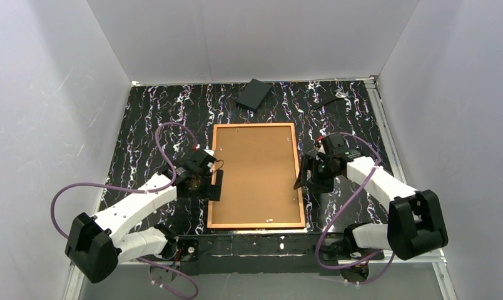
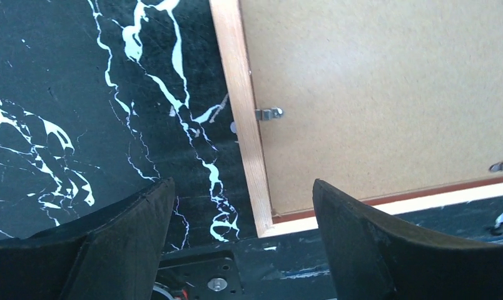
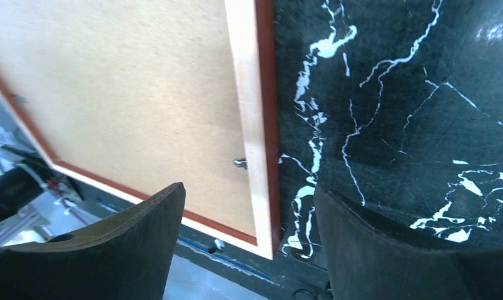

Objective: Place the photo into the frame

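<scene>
Orange frame (image 1: pixel 255 125) lies between the open left tool (image 2: pixel 239 187) and open right tool (image 3: pixel 249 190)

Overhead looks down; close wrist cameras share frame (image 2: pixel 247 125).

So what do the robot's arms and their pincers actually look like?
The left arm and right arm both have smooth white shells with chunky black joints. A thin purple cable runs in loose loops alongside each. The left gripper and right gripper each end in two broad, curved, matte black fingers.
</scene>
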You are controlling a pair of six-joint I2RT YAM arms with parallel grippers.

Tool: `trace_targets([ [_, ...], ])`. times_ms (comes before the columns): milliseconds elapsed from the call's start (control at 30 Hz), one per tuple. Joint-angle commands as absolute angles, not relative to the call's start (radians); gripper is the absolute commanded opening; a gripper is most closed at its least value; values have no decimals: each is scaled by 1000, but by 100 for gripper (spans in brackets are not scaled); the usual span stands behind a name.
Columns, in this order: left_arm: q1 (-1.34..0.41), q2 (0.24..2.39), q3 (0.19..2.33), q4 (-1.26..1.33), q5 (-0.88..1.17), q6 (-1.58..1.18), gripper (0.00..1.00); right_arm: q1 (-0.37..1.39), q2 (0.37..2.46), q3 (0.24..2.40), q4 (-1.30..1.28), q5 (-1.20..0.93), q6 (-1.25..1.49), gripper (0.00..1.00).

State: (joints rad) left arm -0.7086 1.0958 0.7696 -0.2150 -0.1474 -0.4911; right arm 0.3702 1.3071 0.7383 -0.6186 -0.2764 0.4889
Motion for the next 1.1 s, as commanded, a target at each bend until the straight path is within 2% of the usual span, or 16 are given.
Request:
trace_targets([
  [0, -583, 1136, 772, -252, -26, -504, 80, 307, 1254, 741, -570, -425, 455, 84],
  [167, -433, 1197, 730, -88, 181, -543, 80, 254, 1271, 757, -574, -456, 427, 85],
  [500, -377, 1468, 825, -58, 255, -522, 71, 225, 1316, 810, -600, -435, 404, 86],
  [733, -379, 1525, 832, -53, 236, -517, 57, 225, 1355, 817, -606, -375, 388, 86],
  [933, -389, 1559, 835, -68, 254, -487, 35, 226, 1454, 899, -614, -346, 378, 86],
  [1067, -418, 1545, 813, -95, 230, -484, 30, 227, 1513, 979, -633, -307, 360, 86],
])
